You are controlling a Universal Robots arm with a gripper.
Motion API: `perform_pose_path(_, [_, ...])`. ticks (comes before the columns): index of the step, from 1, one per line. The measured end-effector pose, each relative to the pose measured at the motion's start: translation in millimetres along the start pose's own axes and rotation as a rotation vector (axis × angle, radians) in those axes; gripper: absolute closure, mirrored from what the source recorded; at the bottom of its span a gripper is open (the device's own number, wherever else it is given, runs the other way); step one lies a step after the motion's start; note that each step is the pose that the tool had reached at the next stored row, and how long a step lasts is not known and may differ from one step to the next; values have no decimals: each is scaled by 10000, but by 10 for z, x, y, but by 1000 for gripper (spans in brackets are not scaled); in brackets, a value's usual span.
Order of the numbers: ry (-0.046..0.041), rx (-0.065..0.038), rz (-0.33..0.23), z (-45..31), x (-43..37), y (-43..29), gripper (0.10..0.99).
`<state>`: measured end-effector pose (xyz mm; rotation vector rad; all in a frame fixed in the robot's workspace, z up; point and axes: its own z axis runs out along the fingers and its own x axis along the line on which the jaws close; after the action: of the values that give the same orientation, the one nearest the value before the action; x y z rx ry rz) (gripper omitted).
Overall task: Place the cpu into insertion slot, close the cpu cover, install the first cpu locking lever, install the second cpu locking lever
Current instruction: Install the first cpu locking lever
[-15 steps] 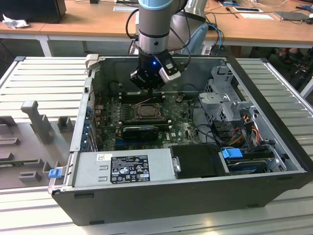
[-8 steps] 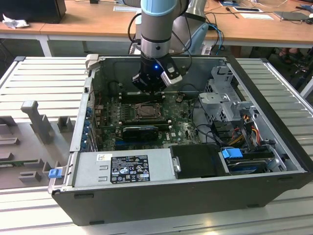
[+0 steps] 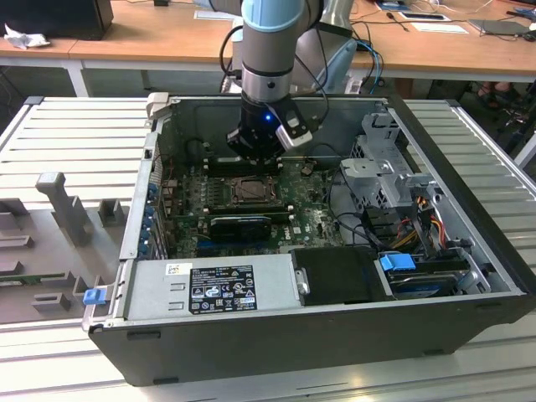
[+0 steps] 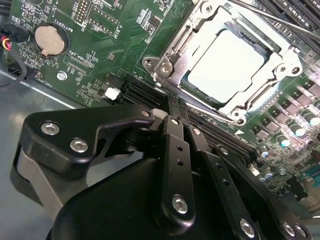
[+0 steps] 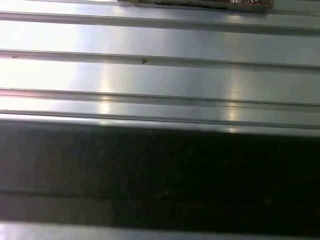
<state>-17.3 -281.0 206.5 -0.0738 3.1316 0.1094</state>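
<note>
In the second wrist view the cpu lies flat in the insertion slot, its pale metal face showing through the window of the cpu cover. The cover is down over it. A thin metal lever rod runs along one side of the socket. My gripper hangs just off a corner of the socket, its two black fingers pressed together with nothing between them. In the exterior view the gripper hovers over the back edge of the socket inside the open computer case.
Long black memory slots and a coin battery flank the socket on the green board. A power supply, a drive cage with cables and the case walls close in the space. Ribbed metal tabletop surrounds the case.
</note>
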Motion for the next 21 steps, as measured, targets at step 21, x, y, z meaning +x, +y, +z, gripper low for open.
perform_pose_path(21, [1,-94,1,55,-5,-18,980])
